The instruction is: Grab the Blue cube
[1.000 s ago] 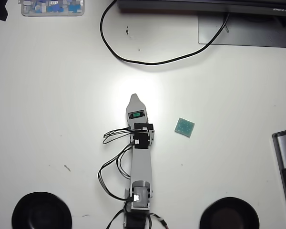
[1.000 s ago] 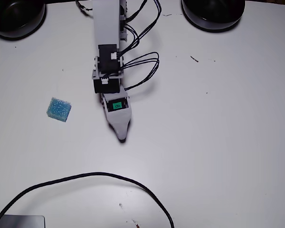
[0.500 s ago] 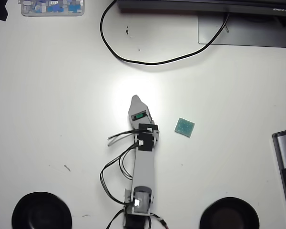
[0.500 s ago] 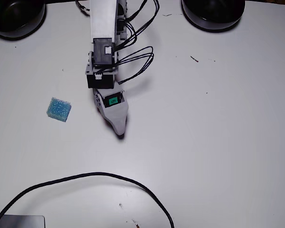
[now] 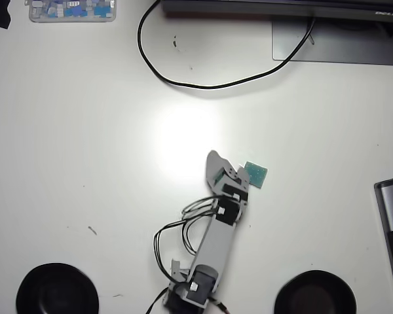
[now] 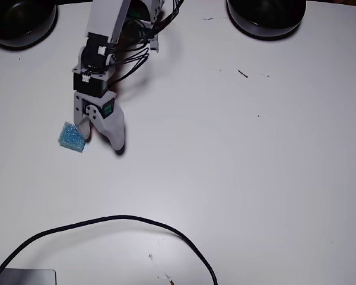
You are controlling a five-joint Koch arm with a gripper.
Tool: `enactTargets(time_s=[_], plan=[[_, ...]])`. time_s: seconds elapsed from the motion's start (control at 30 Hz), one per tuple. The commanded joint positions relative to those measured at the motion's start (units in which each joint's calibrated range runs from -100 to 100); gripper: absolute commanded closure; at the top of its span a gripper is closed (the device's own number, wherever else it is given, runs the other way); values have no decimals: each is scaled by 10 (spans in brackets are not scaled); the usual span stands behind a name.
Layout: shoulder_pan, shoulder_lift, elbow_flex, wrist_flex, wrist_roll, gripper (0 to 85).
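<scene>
A: Where is the cube sitting?

B: Left of centre in the fixed view, just outside the gripper, touching its shorter finger. Jaws are gaping slightly, gripping nothing.

A: So which way is the shift?

B: I'd say leftward there; overhead, the cube is lying right of the gripper.

A: The bowls?

B: Both are looking empty.
</scene>
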Motion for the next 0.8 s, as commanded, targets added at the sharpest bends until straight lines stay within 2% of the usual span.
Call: enactTargets(time_s=[0.0, 0.23, 0.43, 0.77], plan=[[-6, -56, 5, 33, -23, 377], [-33, -53, 0, 101, -90, 376], [-58, -52, -21, 120, -114, 376], [-89, 20, -42, 186, -139, 375]])
